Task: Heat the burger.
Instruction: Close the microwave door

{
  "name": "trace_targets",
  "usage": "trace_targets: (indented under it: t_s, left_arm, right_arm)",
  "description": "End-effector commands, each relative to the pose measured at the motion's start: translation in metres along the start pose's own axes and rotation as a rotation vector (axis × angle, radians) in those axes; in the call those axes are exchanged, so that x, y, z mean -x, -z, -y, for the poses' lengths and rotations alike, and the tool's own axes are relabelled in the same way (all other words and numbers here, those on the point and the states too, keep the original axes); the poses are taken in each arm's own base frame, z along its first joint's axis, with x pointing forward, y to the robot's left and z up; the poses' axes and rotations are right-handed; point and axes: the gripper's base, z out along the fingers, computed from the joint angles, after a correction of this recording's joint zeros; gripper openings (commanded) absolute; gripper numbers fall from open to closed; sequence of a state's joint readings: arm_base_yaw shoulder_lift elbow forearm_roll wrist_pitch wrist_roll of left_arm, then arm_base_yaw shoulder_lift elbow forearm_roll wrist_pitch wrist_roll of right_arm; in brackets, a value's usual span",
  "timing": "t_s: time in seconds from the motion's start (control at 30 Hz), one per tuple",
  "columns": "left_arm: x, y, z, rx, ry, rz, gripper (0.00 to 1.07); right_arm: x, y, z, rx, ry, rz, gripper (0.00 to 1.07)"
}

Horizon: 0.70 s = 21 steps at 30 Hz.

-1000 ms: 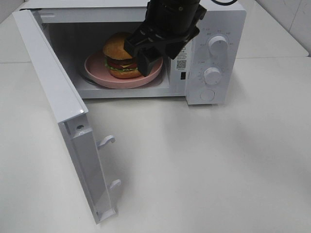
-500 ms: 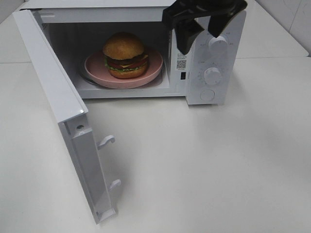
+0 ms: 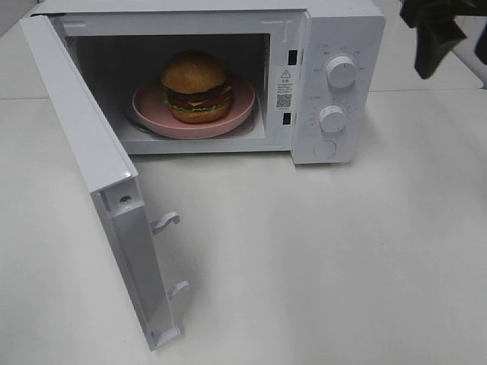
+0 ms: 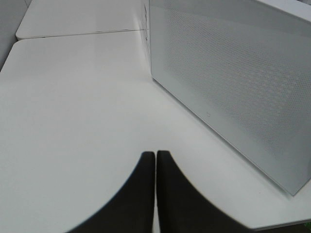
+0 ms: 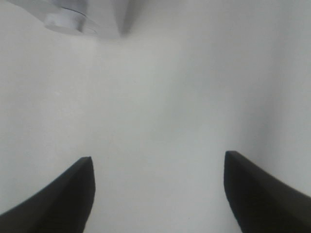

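The burger, with a golden bun, sits upright on a pink plate inside the open white microwave. My right gripper hangs at the far right edge of the exterior view, beyond the microwave's control panel and well away from the burger. In the right wrist view the right gripper is open with only bare white table between its dark fingers. My left gripper is shut and empty in the left wrist view, close to a white dotted panel of the microwave. It is out of sight in the exterior view.
The microwave door stands swung wide open toward the front left, with two latch hooks on its inner edge. Two white knobs and a round button are on the control panel. White table spreads in front.
My right gripper has pulled out of the microwave's mouth and moved right to the far edge of the view. The burger stays on the plate, now uncovered.
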<state>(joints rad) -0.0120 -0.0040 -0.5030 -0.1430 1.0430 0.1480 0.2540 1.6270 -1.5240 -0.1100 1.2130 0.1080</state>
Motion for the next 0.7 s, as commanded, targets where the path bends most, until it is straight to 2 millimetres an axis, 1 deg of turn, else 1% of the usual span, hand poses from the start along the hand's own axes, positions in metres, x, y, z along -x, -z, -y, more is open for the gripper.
trace_targets:
  t_s: [0.03, 0.07, 0.1, 0.13, 0.17, 0.2, 0.23, 0.27, 0.3, 0.33, 0.37, 0.4, 0.43, 0.47, 0.5, 0.53, 0.57, 0.6, 0.63, 0.67, 0.7]
  left_arm:
    - [-0.001, 0.002, 0.000, 0.005, 0.001, 0.023, 0.00]
    - [-0.001, 0.002, 0.000, 0.005, 0.001, 0.023, 0.00]
    - [-0.001, 0.002, 0.000, 0.005, 0.001, 0.023, 0.00]
    - [-0.001, 0.002, 0.000, 0.005, 0.001, 0.023, 0.00]
    - [-0.001, 0.002, 0.000, 0.005, 0.001, 0.023, 0.00]
    - [-0.001, 0.002, 0.000, 0.005, 0.001, 0.023, 0.00]
    - [-0.001, 0.002, 0.000, 0.005, 0.001, 0.023, 0.00]
    - [-0.001, 0.002, 0.000, 0.005, 0.001, 0.023, 0.00]
    - [-0.001, 0.002, 0.000, 0.005, 0.001, 0.023, 0.00]
    - [-0.001, 0.002, 0.000, 0.005, 0.001, 0.023, 0.00]
    - [-0.001, 0.002, 0.000, 0.005, 0.001, 0.023, 0.00]
    - [-0.001, 0.002, 0.000, 0.005, 0.001, 0.023, 0.00]
    - [-0.001, 0.002, 0.000, 0.005, 0.001, 0.023, 0.00]
    - [-0.001, 0.002, 0.000, 0.005, 0.001, 0.023, 0.00]
    - [-0.001, 0.002, 0.000, 0.005, 0.001, 0.023, 0.00]
    - [-0.001, 0.002, 0.000, 0.005, 0.001, 0.023, 0.00]
    - [-0.001, 0.002, 0.000, 0.005, 0.001, 0.023, 0.00]
    - [-0.001, 0.002, 0.000, 0.005, 0.001, 0.023, 0.00]
    - [-0.001, 0.002, 0.000, 0.005, 0.001, 0.023, 0.00]
    - [-0.001, 0.002, 0.000, 0.005, 0.001, 0.023, 0.00]
    - [-0.001, 0.002, 0.000, 0.005, 0.001, 0.023, 0.00]
  right_arm:
    - [-0.014, 0.001, 0.011, -0.004, -0.061, -0.018, 0.68]
    - [-0.021, 0.001, 0.014, -0.007, -0.069, -0.028, 0.68]
    - [-0.034, 0.003, 0.016, -0.009, -0.073, -0.038, 0.68]
    - [-0.034, 0.003, 0.016, -0.009, -0.073, -0.038, 0.68]
    - [-0.050, 0.004, 0.017, -0.010, -0.072, -0.050, 0.68]
    - [-0.050, 0.004, 0.017, -0.010, -0.072, -0.050, 0.68]
    - [-0.059, 0.006, 0.018, -0.010, -0.072, -0.050, 0.68]
    - [-0.076, 0.012, 0.019, -0.009, -0.073, -0.042, 0.68]
    - [-0.076, 0.012, 0.019, -0.009, -0.073, -0.042, 0.68]
    - [-0.086, 0.014, 0.019, -0.009, -0.073, -0.040, 0.68]
    - [-0.104, 0.017, 0.020, -0.008, -0.074, -0.035, 0.68]
    - [-0.104, 0.017, 0.020, -0.008, -0.074, -0.035, 0.68]
    - [-0.114, 0.016, 0.020, -0.009, -0.073, -0.041, 0.68]
    - [-0.136, 0.018, 0.021, -0.007, -0.074, -0.035, 0.68]
    - [-0.136, 0.018, 0.021, -0.007, -0.074, -0.035, 0.68]
    - [-0.146, 0.020, 0.022, -0.007, -0.075, -0.025, 0.68]
    - [-0.166, 0.018, 0.022, -0.006, -0.076, -0.020, 0.68]
    - [-0.166, 0.018, 0.022, -0.006, -0.076, -0.020, 0.68]
    - [-0.177, 0.018, 0.023, -0.006, -0.076, -0.015, 0.68]
    - [-0.197, 0.013, 0.023, -0.005, -0.076, -0.008, 0.68]
    - [-0.197, 0.013, 0.023, -0.005, -0.076, -0.008, 0.68]
